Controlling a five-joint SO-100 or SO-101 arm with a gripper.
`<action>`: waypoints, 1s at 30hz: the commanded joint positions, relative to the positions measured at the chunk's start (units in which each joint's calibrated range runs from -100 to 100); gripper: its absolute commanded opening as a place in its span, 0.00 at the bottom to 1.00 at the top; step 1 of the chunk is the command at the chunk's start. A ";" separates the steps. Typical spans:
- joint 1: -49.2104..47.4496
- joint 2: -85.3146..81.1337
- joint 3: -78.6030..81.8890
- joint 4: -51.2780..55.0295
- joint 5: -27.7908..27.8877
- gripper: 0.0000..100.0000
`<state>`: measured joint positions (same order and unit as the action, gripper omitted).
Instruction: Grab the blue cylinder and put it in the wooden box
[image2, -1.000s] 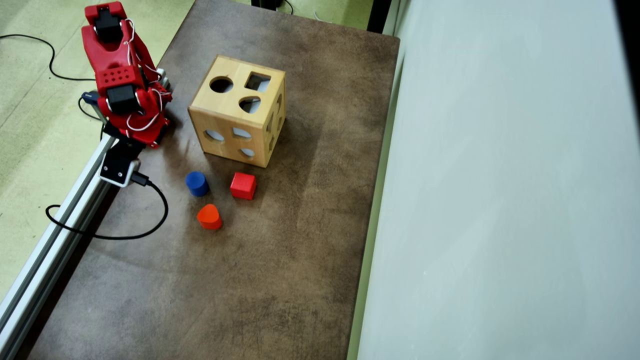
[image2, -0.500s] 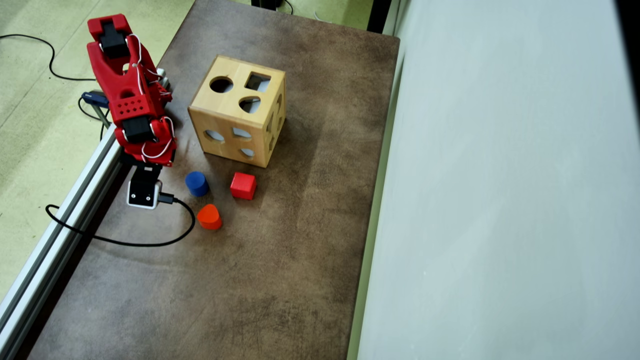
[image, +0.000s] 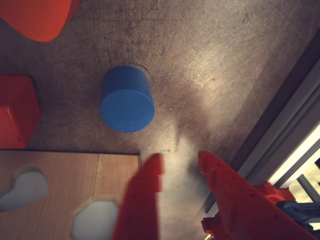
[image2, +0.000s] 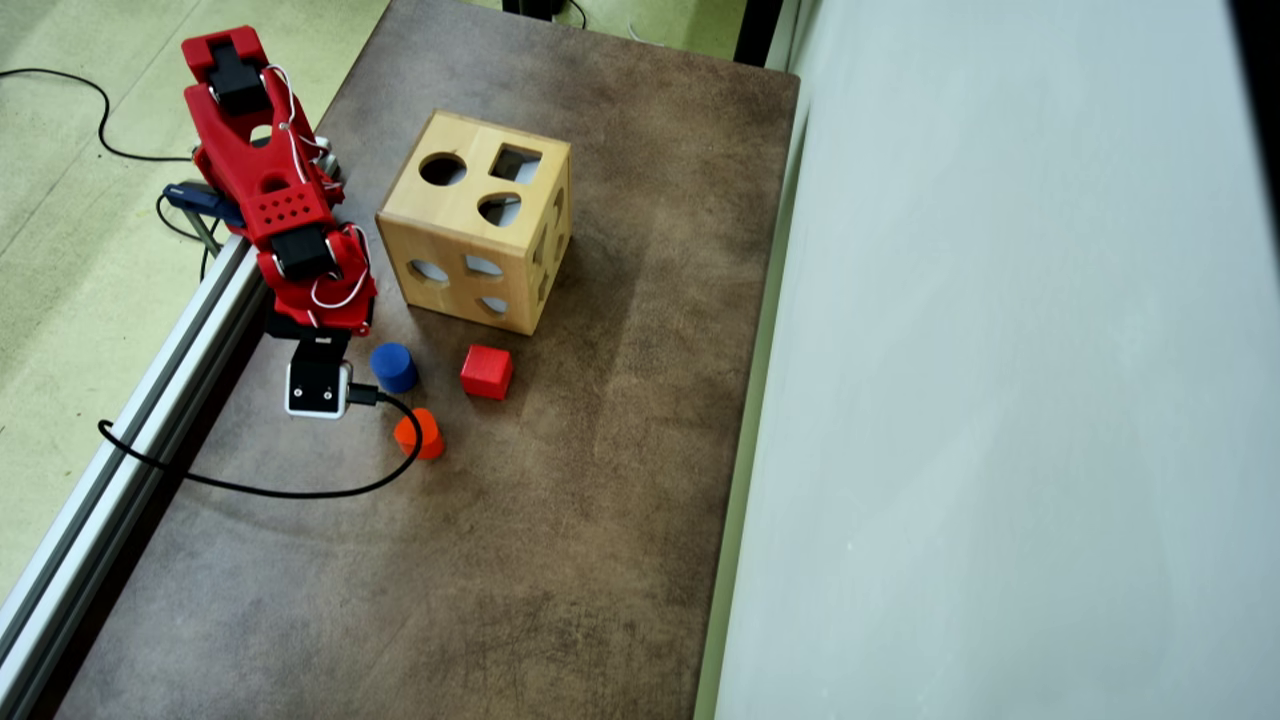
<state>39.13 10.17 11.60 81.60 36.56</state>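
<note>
Blue cylinder (image2: 395, 367) stands upright on the brown table (image2: 560, 520), near the table's left edge in the overhead view, just off the near-left corner of the wooden box (image2: 477, 220). Nothing touches it. Red cube (image2: 487, 371) sits beside it toward the table's middle; orange rounded block (image2: 424, 434) lies a little farther from the box, with a black cable (image2: 250, 488) crossing its left side.

Wrist view: gripper (image: 179, 162) just starting to open, red fingers (image: 142, 197) close together with bare table between them, empty. Cylinder (image: 127, 100) lies ahead of the tips and off to the left, apart from both. Box face (image: 60, 175) with its cut-outs fills the lower left.

Overhead: red arm (image2: 275, 190) leans over the left edge beside the metal rail (image2: 120, 460), wrist camera (image2: 318, 388) just beside the cylinder
</note>
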 joint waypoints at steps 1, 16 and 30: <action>0.39 -0.45 -0.51 -0.42 -0.24 0.26; 0.32 6.18 -0.51 -5.00 -0.24 0.30; -0.57 10.51 -0.42 -7.17 0.10 0.30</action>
<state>39.13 21.10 11.60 76.35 36.56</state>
